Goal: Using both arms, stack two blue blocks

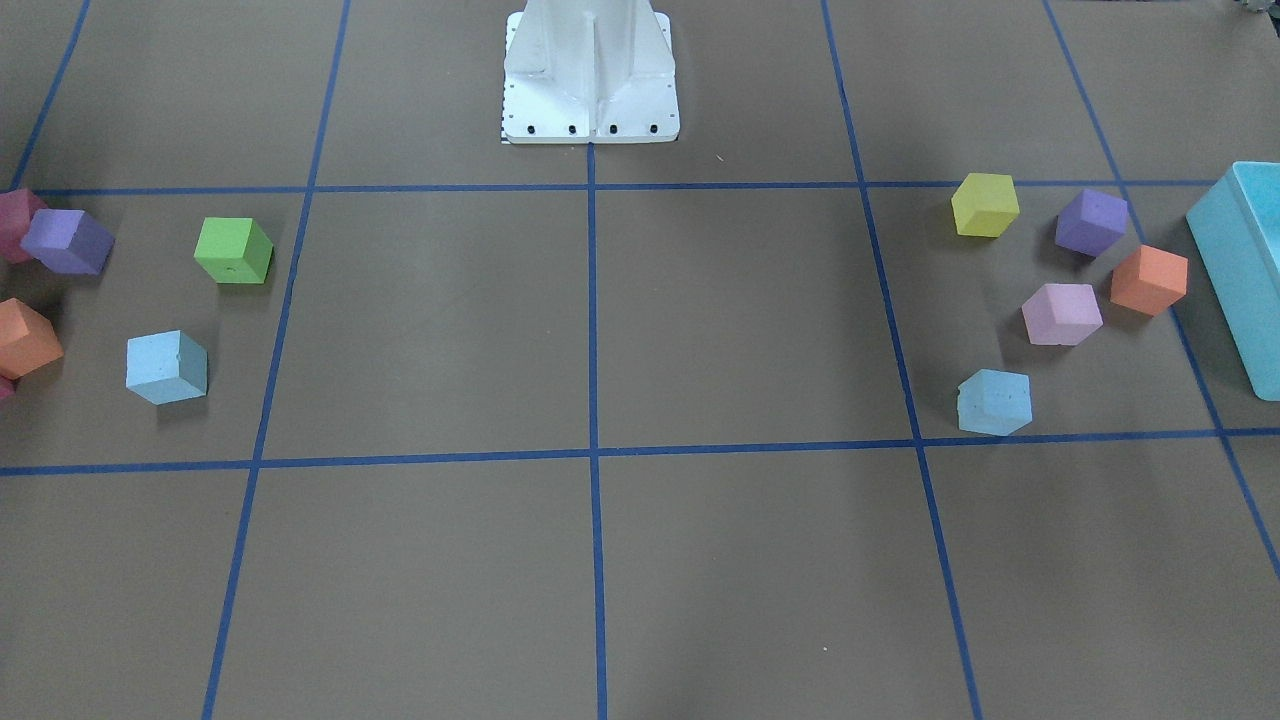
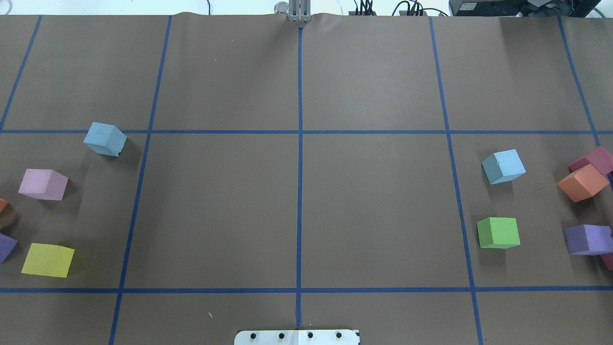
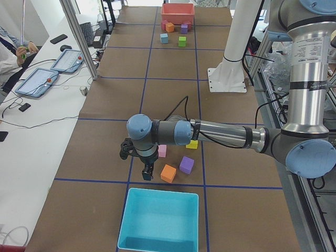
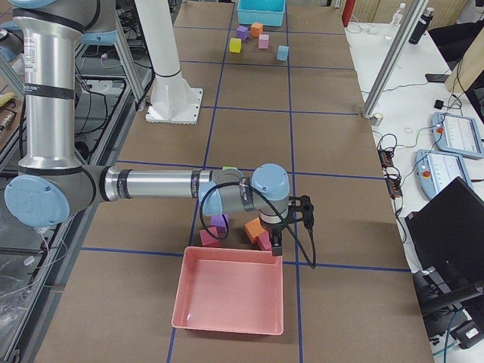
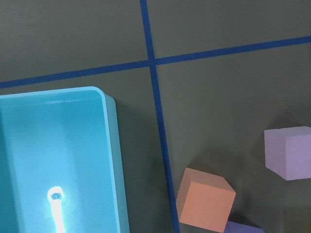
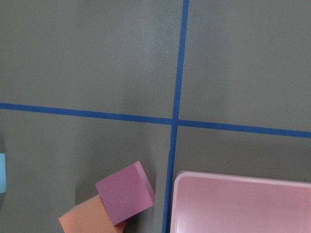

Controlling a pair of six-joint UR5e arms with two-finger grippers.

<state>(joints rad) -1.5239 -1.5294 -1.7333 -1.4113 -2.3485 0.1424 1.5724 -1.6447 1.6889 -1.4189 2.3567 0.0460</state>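
Two pale blue blocks lie far apart on the brown table. One blue block (image 2: 105, 139) is on my left side, also in the front view (image 1: 995, 402). The other blue block (image 2: 503, 166) is on my right side, also in the front view (image 1: 167, 367). My left gripper (image 3: 148, 174) shows only in the exterior left view, pointing down near the orange cube; I cannot tell if it is open. My right gripper (image 4: 277, 245) shows only in the exterior right view, above the pink bin's far edge; I cannot tell its state either.
A turquoise bin (image 1: 1240, 270) stands at the table's left end and a pink bin (image 4: 231, 299) at the right end. Green (image 2: 498, 233), yellow (image 2: 48, 259), pink (image 2: 42, 184), orange (image 2: 582, 182) and purple (image 2: 588, 239) cubes lie around the blue ones. The white pedestal (image 1: 590, 80) stands mid-table.
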